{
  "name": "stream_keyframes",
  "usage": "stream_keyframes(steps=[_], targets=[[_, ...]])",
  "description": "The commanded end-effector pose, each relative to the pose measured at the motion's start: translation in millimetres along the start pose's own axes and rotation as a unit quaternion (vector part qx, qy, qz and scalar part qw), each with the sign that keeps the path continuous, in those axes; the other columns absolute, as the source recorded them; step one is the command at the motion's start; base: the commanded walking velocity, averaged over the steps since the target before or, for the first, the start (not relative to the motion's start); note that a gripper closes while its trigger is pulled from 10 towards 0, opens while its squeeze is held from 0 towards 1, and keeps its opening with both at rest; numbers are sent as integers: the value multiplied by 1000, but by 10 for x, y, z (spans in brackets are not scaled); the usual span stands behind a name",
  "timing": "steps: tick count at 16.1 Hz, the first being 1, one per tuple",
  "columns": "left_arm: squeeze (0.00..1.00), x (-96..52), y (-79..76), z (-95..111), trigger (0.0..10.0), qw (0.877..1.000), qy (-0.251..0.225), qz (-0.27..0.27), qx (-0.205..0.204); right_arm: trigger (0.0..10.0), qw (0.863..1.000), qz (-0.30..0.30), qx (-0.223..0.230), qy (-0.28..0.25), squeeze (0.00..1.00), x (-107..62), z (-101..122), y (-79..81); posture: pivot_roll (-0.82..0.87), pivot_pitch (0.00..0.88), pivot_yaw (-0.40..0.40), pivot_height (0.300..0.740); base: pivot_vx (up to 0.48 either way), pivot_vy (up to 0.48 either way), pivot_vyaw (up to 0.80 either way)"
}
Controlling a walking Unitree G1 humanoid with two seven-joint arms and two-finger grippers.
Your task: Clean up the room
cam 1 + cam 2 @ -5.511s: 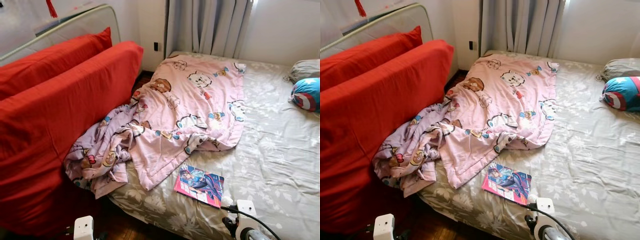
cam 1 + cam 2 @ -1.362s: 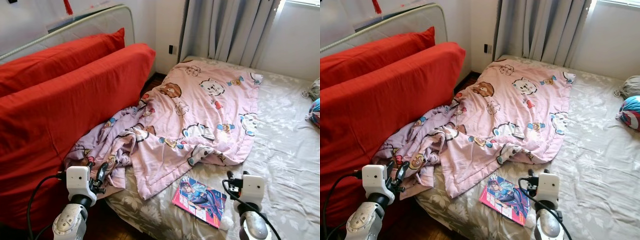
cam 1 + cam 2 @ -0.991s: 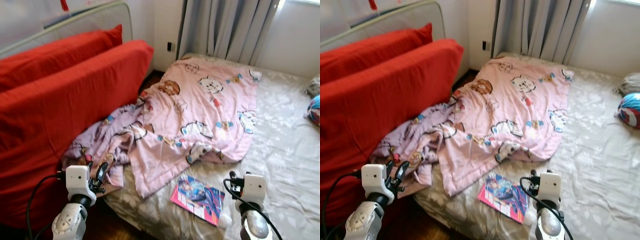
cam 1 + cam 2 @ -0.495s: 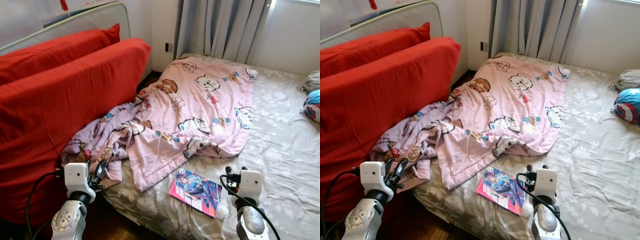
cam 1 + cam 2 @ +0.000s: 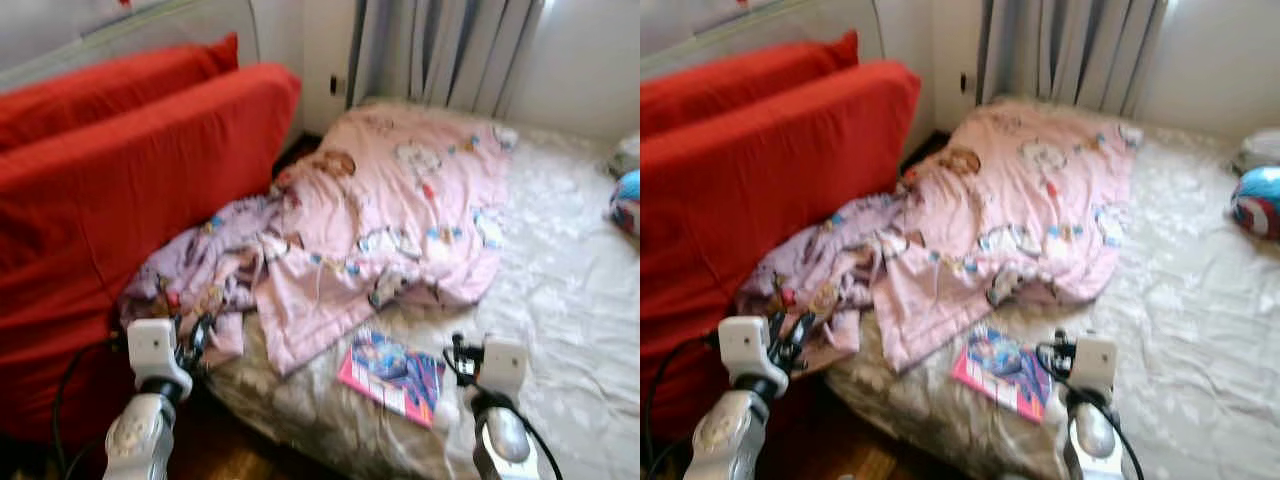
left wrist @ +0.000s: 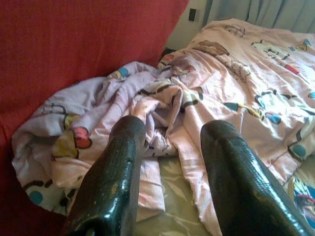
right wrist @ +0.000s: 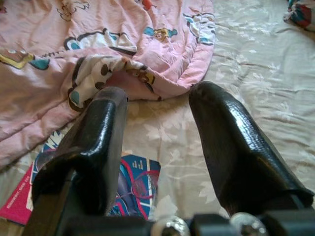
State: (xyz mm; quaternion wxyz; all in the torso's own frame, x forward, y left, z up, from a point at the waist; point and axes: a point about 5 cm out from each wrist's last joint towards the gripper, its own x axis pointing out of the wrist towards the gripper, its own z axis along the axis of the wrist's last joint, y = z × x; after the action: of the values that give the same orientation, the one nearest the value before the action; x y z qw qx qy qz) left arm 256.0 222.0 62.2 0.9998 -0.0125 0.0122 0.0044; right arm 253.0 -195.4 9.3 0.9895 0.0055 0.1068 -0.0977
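Both eye views are motion-blurred, so I can't read the cartoon prints on the pink blanket (image 5: 400,210) or the cover of the magazine (image 5: 392,374). In the right wrist view, the right gripper's (image 7: 157,147) near finger hides part of that magazine and the picture edge cuts off its corner. The blue pillow (image 5: 1258,200), far across the bed from the blanket, is cut by the edge. Blanket folds against the red cushion (image 5: 120,200) hide what lies under them.

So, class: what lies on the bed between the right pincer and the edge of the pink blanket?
The right wrist view shows a comic book beside the open right pincer, then bare floral bedsheet up to the pink blanket.
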Motion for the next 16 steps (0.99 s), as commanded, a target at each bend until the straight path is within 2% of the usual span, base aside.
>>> stream_keyframes(steps=[1,11,14,16], targets=[[0,-7,-1,-7,10000,1000,6,-1,-4,10000,1000,-6,7,10,0,-4,-31,-19,53,67,-28,653,0,0,0],[0,5,-53,2,10000,1000,8,-8,-13,10000,1000,2,8,15,0,4,-32,12,33,71,-27,653,0,0,0],[0,4,-51,-8,10000,1000,12,-11,-15,10000,999,5,-3,35,0,-1,-84,36,27,58,-22,653,0,0,0],[0,7,-56,-17,10000,1000,15,-13,-16,10000,999,14,1,33,0,5,-79,57,25,47,-22,633,0,0,0]])
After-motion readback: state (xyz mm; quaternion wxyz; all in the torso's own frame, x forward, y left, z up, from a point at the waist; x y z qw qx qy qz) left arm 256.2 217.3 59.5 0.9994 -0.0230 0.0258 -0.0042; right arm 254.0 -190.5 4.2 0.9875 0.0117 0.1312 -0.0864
